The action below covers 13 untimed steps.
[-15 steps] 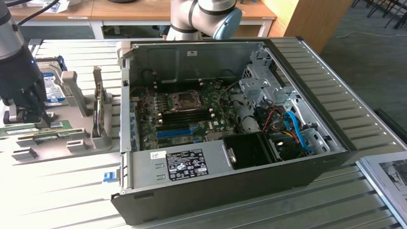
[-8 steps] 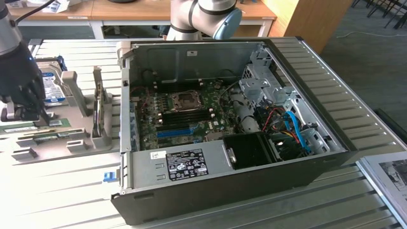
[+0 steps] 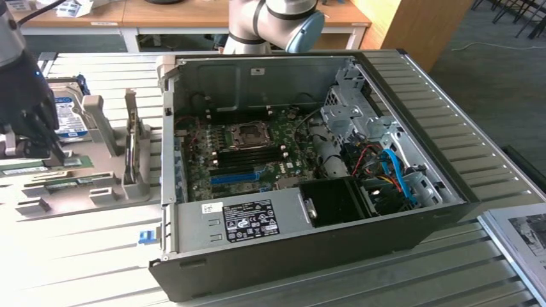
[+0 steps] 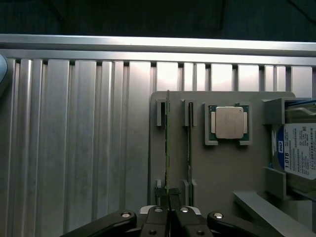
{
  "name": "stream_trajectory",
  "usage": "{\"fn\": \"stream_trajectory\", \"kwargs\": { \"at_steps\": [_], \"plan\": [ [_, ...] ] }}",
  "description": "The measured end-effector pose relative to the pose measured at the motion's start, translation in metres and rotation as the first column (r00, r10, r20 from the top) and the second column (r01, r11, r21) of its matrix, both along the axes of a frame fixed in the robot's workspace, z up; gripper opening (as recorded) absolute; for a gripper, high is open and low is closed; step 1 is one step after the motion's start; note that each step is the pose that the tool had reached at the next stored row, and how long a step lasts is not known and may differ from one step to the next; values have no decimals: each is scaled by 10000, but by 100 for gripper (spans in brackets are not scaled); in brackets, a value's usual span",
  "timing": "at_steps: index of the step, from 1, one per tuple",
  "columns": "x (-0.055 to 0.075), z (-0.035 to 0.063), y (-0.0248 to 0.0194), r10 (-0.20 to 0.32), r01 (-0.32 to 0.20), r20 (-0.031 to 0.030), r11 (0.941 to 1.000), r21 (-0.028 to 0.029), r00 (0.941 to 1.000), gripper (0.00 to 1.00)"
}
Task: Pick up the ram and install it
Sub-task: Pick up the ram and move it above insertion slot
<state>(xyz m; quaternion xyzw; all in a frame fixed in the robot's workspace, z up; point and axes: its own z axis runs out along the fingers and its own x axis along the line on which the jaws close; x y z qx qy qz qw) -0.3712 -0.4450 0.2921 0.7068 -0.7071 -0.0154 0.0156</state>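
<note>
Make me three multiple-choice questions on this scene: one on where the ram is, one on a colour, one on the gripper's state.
1. Where is the ram? A) in the gripper, above the grey holder B) in the motherboard C) flat on the table
2. What colour is the wide cable inside the computer case? A) yellow B) blue C) white
3. How is the gripper? A) wide open B) shut on the CPU chip C) shut on the ram
Answers: 1 A, it is held edge-on above the holder. 2 B, it is plainly blue. 3 C, its fingers pinch the stick's end.
</note>
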Motion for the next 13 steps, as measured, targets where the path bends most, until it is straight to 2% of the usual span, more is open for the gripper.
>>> {"fn": "stream_trajectory", "kwargs": {
  "at_steps": [13],
  "plan": [
    [0,105,0,0,0,1,10000,1,10000,12]
  ]
}}
